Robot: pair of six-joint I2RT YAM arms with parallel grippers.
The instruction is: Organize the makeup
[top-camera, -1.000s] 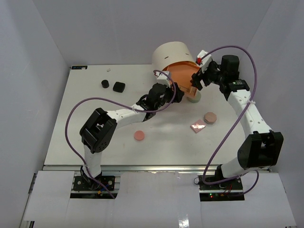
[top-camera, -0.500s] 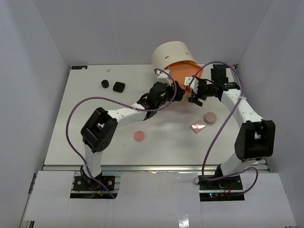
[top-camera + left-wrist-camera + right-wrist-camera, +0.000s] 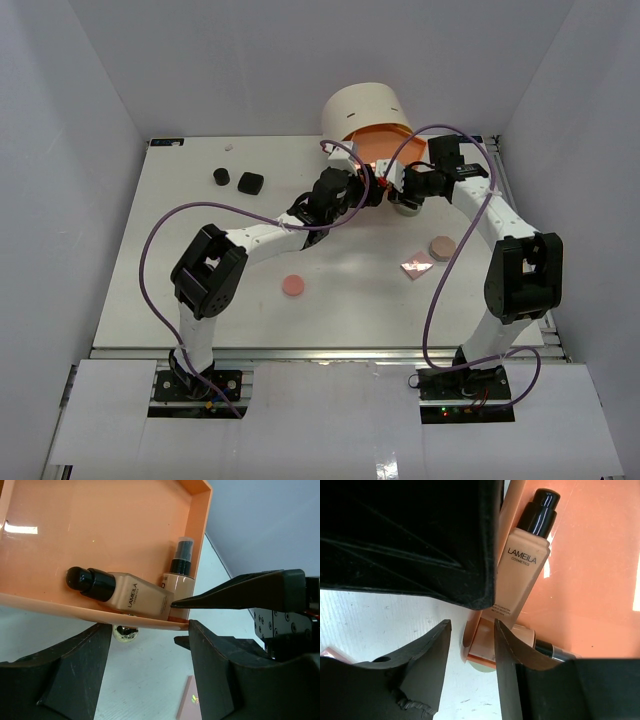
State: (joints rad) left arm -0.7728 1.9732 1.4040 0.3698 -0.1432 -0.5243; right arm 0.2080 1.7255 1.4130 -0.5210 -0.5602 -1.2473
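**Right jaws over the pale compact at the drawer's corner**

We judge the step in hand to be a grip on the drawer's near corner. The pale compact lies on the table well below the right jaws, partly under the near corner of the orange drawer [image 3: 100, 530]. Those jaws stand partly apart, with bare surface [image 3: 350, 300] showing beside one finger, so we take it that nothing is gripped yet. The left jaws gape wide just beside them. They straddle the drawer's front rim and a small gold ball [image 3: 125, 632] under it, and hold nothing.

The next move calls for a close on the drawer's near corner.

The drawer juts from the cream box [image 3: 362, 108] and holds two tan bottles. The lying bottle [image 3: 127, 594] is just beyond the left jaws, and the pump bottle [image 3: 181, 577] is at the corner. The tan compact [image 3: 441, 246], pink palette [image 3: 417, 266], pink compact [image 3: 293, 285] and black jars [image 3: 250, 182] lie well apart from both jaws.
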